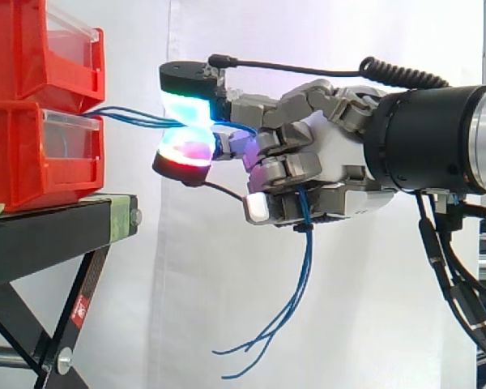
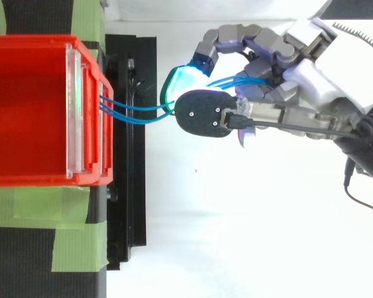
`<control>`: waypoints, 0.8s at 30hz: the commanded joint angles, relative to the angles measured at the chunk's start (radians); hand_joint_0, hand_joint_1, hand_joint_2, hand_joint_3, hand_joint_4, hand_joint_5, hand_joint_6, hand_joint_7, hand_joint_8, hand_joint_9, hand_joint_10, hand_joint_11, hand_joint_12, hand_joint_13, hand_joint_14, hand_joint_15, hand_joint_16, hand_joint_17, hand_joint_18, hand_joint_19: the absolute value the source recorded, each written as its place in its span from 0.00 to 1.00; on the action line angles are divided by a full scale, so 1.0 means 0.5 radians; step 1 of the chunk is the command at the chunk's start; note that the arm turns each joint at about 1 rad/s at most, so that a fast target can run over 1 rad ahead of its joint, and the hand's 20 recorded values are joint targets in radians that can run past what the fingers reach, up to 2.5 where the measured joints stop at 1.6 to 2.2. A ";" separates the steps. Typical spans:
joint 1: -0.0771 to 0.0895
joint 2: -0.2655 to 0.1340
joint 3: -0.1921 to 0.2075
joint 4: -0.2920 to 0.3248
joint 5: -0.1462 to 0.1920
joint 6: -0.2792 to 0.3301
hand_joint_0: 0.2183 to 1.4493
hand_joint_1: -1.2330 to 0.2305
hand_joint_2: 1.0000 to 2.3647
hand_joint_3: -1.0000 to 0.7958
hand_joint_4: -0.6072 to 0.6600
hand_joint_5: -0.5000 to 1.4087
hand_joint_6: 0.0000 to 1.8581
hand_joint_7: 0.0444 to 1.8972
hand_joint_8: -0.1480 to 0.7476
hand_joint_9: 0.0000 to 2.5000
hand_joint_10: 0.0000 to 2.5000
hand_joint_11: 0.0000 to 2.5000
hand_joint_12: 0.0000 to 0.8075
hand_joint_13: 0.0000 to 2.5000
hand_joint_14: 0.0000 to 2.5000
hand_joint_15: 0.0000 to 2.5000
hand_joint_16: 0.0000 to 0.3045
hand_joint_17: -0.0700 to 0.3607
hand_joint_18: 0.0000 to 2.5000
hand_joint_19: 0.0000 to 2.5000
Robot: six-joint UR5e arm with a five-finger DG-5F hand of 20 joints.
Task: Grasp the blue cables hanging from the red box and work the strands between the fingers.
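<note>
Side view shows fingers pinching blue cables just beside stacked red bins on a black stand.

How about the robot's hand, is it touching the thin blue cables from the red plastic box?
Touching. The side view shows the thin blue cables leaving the red plastic box and pinched between glowing fingertips of the hand, no gap.

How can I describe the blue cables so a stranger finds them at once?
Find the two red bins stacked on the black stand. From the lower bin's front, thin blue cables run to the robot hand, pinched between its glowing pads. Nothing else is thin and blue; loose ends dangle below the hand.
</note>
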 commanded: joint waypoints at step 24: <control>-0.003 0.001 0.050 -0.003 -0.008 -0.050 0.55 0.45 0.01 0.43 0.70 0.28 0.46 0.52 0.73 0.66 1.00 1.00 0.90 0.79 1.00 0.71 0.85 0.61 1.00 0.24</control>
